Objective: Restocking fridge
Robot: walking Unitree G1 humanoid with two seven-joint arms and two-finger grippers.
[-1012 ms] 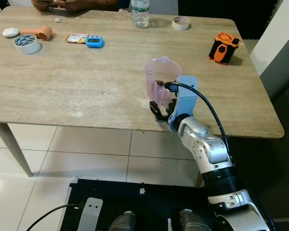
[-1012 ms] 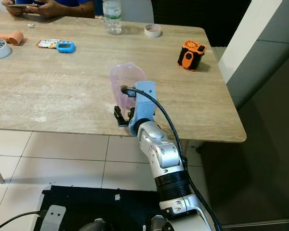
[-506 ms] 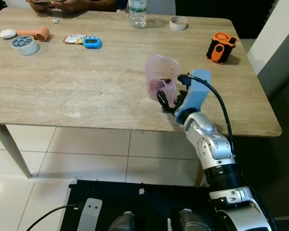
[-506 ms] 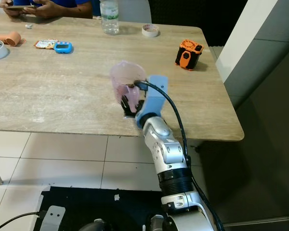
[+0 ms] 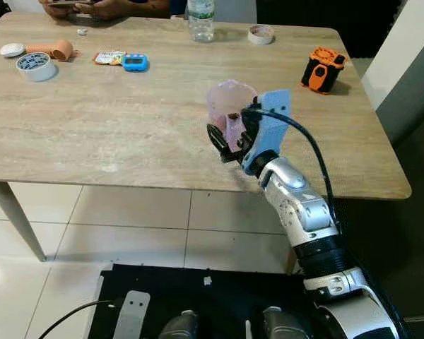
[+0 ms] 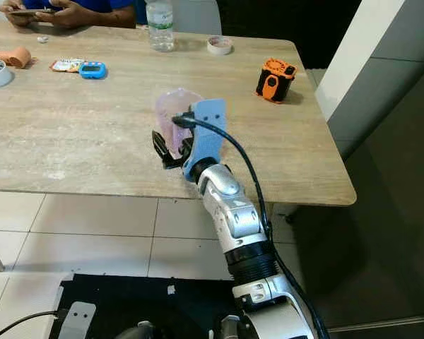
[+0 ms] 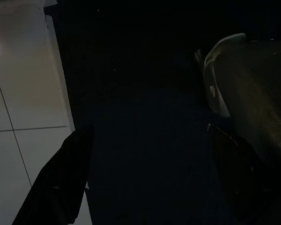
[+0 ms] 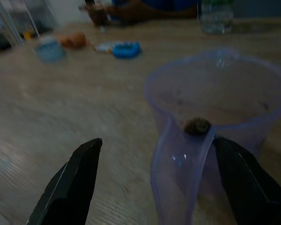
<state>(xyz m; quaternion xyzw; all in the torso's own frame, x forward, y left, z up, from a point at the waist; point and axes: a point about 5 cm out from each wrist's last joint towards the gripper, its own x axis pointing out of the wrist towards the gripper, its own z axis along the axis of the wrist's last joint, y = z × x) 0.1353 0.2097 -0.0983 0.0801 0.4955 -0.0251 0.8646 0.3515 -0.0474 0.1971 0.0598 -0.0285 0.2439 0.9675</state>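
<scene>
Spread wide, the two black fingers point(image 8: 72, 180) of the right gripper point(image 5: 226, 145) are seen at the near edge of the table point(image 5: 113, 120), with nothing clamped between them. Between and just beyond the fingers stands a translucent pink jug point(image 5: 230, 113), upright, its handle turned toward the gripper; one finger lies just beside the handle and the other stands well off to the opposite side, and whether any finger touches the jug cannot be told. A small dark speck is seen at the top of the handle. The left gripper point(image 7: 145, 183) hangs idle in the dark over the robot's base and the tiled floor point(image 7: 23, 93), its fingers also apart. Farther across the table from the right fingers, to the right, an orange and black tape measure point(image 5: 323, 68) is set. At the far edge a bottle point(image 5: 201, 20) and a small tape roll point(image 5: 260, 33) are placed. Far to the left lie a blue timer point(image 5: 135, 62), a packet point(image 5: 109, 57), a larger tape roll point(image 5: 37, 66) and an orange cup point(image 5: 53, 49) on its side. A person's hands point(image 6: 46, 12) rest at the far left corner.
</scene>
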